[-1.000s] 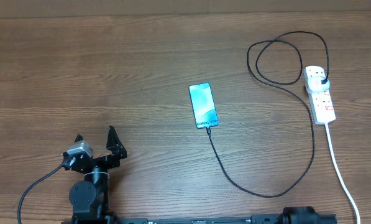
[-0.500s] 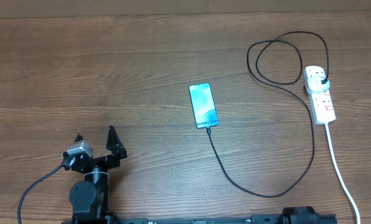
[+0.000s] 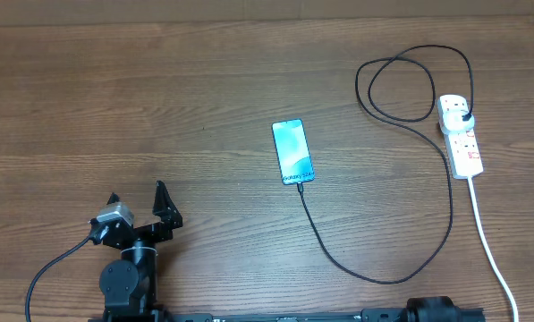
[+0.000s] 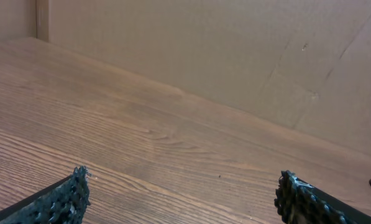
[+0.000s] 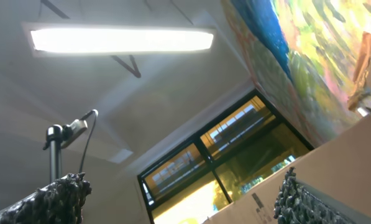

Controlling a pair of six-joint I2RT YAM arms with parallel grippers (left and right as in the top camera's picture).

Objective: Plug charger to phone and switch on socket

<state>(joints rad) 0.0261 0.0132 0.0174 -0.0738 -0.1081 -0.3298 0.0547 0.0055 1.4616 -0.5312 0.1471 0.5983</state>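
The phone (image 3: 292, 151) lies flat mid-table with its teal screen lit. The charger (image 3: 374, 278), a thin black cable, runs from the phone's near end, curves right and up, and loops at the back right. Its black plug (image 3: 464, 116) sits in the white socket (image 3: 463, 143) at the far right. My left gripper (image 3: 138, 193) stands open at the front left, far from the phone, with nothing between its fingers (image 4: 73, 196). In the right wrist view my right gripper (image 5: 185, 186) is open, empty and points up at the ceiling; overhead, only the right arm's base (image 3: 432, 310) shows.
The socket's thick white cord (image 3: 492, 255) runs down to the table's front right edge. A cardboard wall (image 4: 235, 56) stands along the back of the table. The left arm's base (image 3: 128, 282) sits at the front edge.
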